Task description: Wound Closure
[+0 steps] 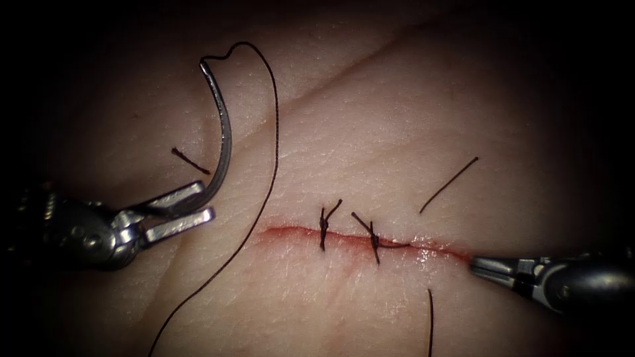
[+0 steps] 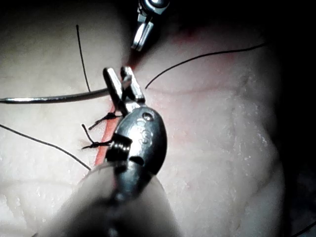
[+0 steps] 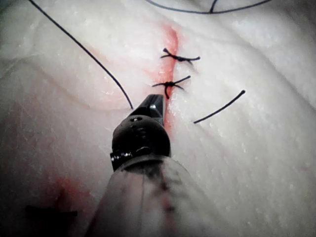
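The left tool (image 1: 192,206) is showing bright steel jaws on a rounded grey metal wrist with small round pins. The right tool (image 1: 493,268) is showing slim silvery jaws, a dark band and a darker grey wrist housing.

Surgical training bench, pale tissue (image 1: 370,119) slab with stitched cut (image 1: 357,239), dark surround

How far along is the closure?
Done: two knotted stitches cross the cut. In hand: the left tool holds the needle near its pointed end, clear of the tissue, thread trailing. The right tool, shut, holds nothing at the cut's right end. Left: the thread passed across the cut's right part is still untied, and the left end looks unstitched.
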